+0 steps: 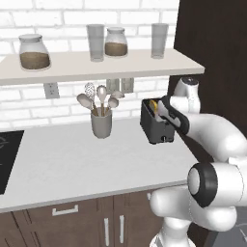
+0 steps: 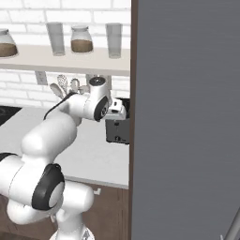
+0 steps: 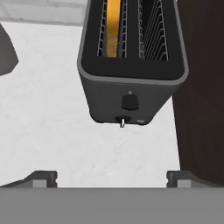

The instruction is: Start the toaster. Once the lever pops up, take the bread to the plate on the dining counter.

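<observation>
Dark grey and boxy, the toaster (image 3: 131,65) stood at the right end of the pale worktop (image 1: 72,159), hard by a tall dark brown cabinet panel (image 1: 217,48). The bread (image 3: 113,26) sat down in its left slot, only the golden crust edge showing between the wire guides. Low on the near face, a small dark lever knob (image 3: 129,102) and a tiny pale control (image 3: 122,122) faced the arm.

The gripper (image 3: 111,177) hung just above and in front of the toaster, its jaws spread wide and holding nothing, the two dark fingertips (image 3: 43,177) framing the front panel from either side.

By every sign, the first step was under way: starting the toaster. The next move looked to call for a short descent onto the lever knob and a firm press down, kept clear of the cabinet panel at right.

Further left stood a grey utensil cup (image 1: 101,123) of spoons; jars and glasses lined the shelf (image 1: 96,65) above.
</observation>
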### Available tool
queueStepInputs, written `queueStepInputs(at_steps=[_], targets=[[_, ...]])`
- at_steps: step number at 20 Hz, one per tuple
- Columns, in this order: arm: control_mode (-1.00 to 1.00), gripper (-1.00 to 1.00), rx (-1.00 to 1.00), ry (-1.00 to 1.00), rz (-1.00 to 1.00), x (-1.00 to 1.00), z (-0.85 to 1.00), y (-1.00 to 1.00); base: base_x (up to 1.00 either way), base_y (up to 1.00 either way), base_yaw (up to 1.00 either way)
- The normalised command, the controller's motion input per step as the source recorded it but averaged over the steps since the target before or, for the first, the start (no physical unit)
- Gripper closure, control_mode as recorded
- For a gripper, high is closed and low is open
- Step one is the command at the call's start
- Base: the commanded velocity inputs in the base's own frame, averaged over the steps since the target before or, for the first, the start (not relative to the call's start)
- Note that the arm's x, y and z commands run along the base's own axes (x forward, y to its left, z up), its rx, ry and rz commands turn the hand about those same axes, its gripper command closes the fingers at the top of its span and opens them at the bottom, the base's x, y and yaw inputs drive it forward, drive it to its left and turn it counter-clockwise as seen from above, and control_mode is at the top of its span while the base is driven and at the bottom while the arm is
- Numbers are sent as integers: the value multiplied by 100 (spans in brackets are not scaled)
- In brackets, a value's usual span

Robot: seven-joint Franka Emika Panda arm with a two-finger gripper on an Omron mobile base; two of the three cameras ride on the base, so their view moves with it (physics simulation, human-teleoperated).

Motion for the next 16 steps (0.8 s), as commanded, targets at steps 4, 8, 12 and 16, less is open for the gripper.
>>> queueStepInputs(at_steps=[4,8,12,16], targets=[[-100,100,0,-2,0,50,-17,-11,0,0,0],[-100,100,0,-2,0,50,-16,-8,0,0,0],[-100,100,0,0,0,51,-17,-5,0,0,0],[-100,100,0,0,0,40,-21,-6,0,0,0]])
